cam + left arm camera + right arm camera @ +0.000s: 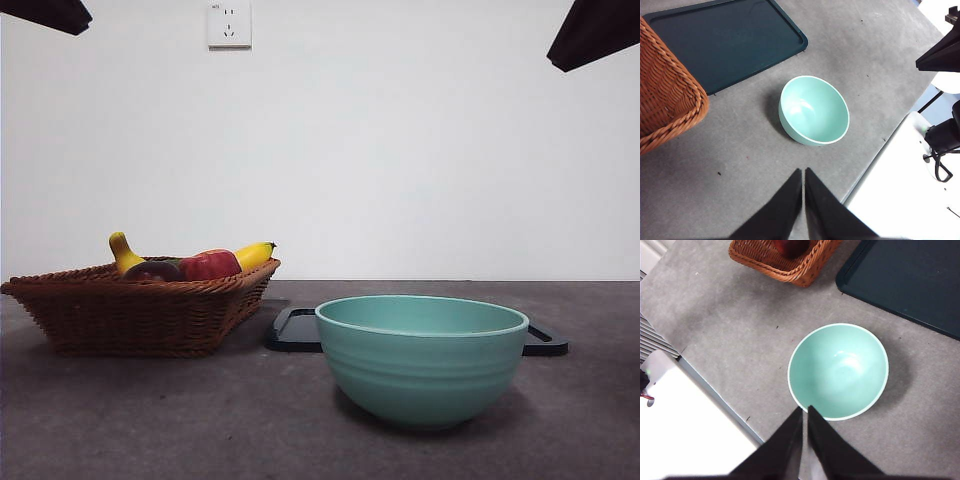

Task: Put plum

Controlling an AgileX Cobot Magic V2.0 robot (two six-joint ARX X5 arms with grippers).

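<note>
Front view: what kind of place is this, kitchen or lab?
Probably a lab or test bench staged as a kitchen, not a real one. A bare white wall with only a wall socket, a plain grey table, and a few props: wicker fruit basket, mint bowl, dark tray.
</note>
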